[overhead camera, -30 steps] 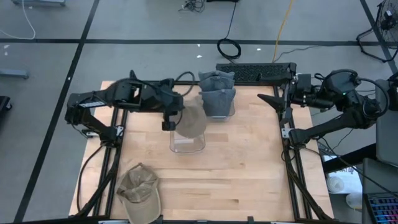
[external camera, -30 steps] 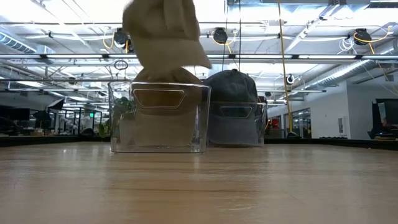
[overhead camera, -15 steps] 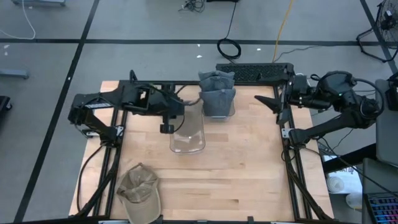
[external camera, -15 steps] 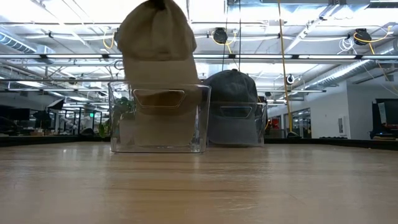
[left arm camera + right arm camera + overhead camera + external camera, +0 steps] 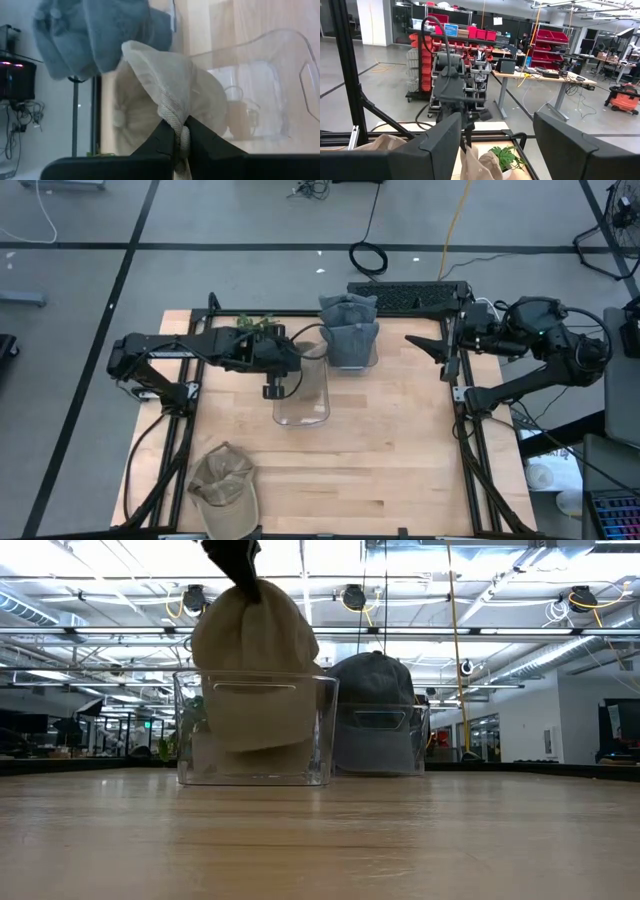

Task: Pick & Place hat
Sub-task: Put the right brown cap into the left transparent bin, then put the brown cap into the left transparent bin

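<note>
The left claw [image 5: 181, 131] is pinched shut on a fold of the tan hat [image 5: 255, 670], holding it from the top over the clear bin [image 5: 257, 730] near the middle of the bench [image 5: 380, 450]. In the low view the hat hangs with its long axis upright: crown up under the claw, its lower half already inside the bin, and a curved edge, seemingly the brim, pointing down behind the front wall. Whether it touches the bin floor cannot be told. From above, the hat is mostly hidden by the arm. Just behind stands a second clear bin [image 5: 385, 740] with grey hats [image 5: 348, 330] stacked in it. Another tan cap [image 5: 224, 485] lies flat at the bench's front left edge. The right claw [image 5: 428, 345] waits open above the bench's right rear edge, empty.
</note>
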Controlling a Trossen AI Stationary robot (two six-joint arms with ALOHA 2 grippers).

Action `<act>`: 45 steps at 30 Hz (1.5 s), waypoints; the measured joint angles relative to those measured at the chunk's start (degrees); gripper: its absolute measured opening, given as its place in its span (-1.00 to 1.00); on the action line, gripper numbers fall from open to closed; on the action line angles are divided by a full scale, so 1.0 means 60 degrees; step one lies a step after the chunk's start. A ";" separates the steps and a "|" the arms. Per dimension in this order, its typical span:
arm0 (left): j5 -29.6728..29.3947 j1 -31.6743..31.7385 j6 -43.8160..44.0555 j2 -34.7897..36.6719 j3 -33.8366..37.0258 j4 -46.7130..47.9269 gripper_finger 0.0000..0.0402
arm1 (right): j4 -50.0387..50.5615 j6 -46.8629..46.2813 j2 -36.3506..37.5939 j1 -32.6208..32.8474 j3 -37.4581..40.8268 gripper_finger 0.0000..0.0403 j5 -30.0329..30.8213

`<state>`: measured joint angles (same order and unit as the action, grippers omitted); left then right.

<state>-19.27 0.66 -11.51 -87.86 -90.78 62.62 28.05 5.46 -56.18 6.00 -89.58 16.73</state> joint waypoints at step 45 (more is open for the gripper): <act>0.1726 0.1075 0.1338 -0.0013 0.1151 -0.1751 0.73 | -0.0045 0.0028 -0.0080 0.0000 0.0000 0.18 -0.0058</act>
<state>-8.92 7.11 -3.48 -87.94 -83.88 52.12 27.78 5.63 -56.66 6.00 -89.58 16.38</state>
